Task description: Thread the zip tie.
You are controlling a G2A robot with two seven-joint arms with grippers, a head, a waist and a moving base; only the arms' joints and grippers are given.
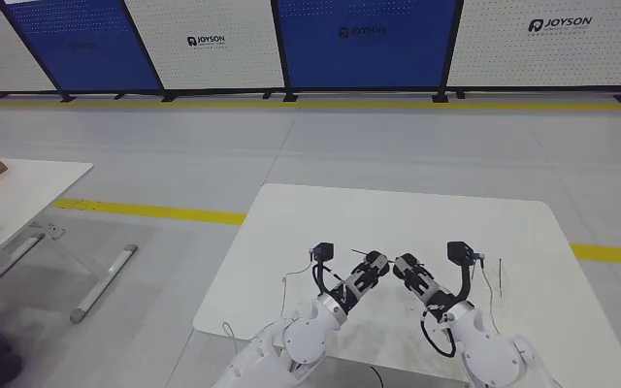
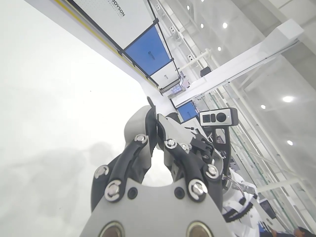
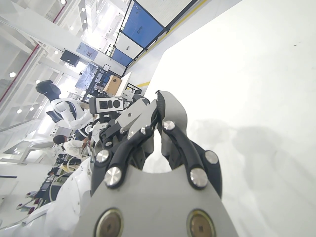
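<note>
Black zip tie (image 2: 150,101) in left claw (image 2: 156,115) pinch.

Left gripper (image 2: 156,119) fingers (image 2: 137,124) pinch a thin black zip tie (image 2: 150,102), tip protruding, above the white worktop (image 2: 61,87).

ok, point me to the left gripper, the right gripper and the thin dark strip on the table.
left gripper (image 2: 155,117): left wrist view, between its fingertips.
right gripper (image 3: 158,101): right wrist view, between its fingertips.
thin dark strip (image 1: 501,277): top view, mid-length.
</note>
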